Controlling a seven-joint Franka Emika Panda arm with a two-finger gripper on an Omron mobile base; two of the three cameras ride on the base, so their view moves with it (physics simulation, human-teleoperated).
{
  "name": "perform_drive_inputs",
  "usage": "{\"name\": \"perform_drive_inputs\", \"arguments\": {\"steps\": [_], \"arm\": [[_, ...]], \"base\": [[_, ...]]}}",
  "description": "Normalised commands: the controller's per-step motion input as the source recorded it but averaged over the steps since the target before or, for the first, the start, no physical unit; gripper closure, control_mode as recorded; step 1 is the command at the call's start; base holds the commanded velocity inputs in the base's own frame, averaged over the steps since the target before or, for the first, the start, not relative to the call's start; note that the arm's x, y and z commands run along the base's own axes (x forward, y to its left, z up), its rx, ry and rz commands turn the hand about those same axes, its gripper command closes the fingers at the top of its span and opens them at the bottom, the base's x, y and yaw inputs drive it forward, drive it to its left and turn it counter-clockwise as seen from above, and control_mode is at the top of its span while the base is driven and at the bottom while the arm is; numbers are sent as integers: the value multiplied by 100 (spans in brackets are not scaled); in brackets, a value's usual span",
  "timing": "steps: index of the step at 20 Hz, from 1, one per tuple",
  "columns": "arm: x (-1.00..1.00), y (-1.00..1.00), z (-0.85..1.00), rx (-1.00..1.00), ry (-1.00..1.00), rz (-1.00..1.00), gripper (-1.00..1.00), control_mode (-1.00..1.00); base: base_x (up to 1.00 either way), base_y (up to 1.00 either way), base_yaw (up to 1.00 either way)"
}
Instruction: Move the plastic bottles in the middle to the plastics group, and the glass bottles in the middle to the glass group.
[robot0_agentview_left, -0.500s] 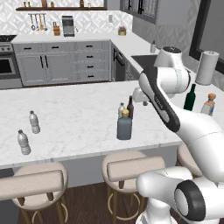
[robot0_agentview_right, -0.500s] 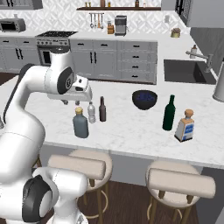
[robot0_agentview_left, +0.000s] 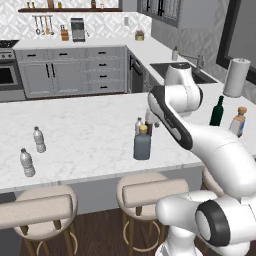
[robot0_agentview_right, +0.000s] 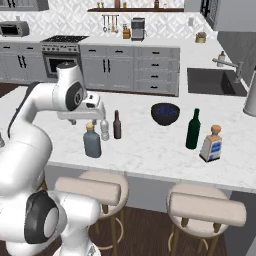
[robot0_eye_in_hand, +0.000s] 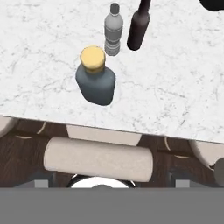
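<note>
Arm has swung in above the middle cluster since half a second ago; hand (robot0_agentview_right: 101, 113) spread, empty, no bottle lifted yet. Grey-blue bottle (robot0_eye_in_hand: 95, 79) stands near the counter (robot0_agentview_left: 90, 135) front edge; water bottle (robot0_eye_in_hand: 113, 31) and brown bottle (robot0_eye_in_hand: 138, 27) just behind it. Stools below; cabinets beyond.

We see a home kitchen: grey cabinets (robot0_agentview_right: 125, 65), a stove (robot0_agentview_right: 62, 40), a sink (robot0_agentview_right: 212, 82), padded stools (robot0_agentview_right: 90, 190) at a marble counter (robot0_agentview_right: 150, 150).
</note>
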Motion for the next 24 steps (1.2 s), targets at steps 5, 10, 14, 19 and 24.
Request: {"name": "perform_drive_inputs", "arguments": {"steps": [5, 10, 14, 19, 24], "arm": [[91, 9, -31, 0, 20, 2, -100, -100], [75, 11, -31, 0, 3, 3, -100, -100], [49, 24, -31, 0, -4, 4, -100, -100], [30, 20, -32, 0, 0, 0, -100, -100], [3, 0, -28, 0, -2, 6, -100, -100]], "base": [[0, 0, 0], [0, 0, 0], [0, 0, 0], [0, 0, 0], [0, 0, 0]]}}
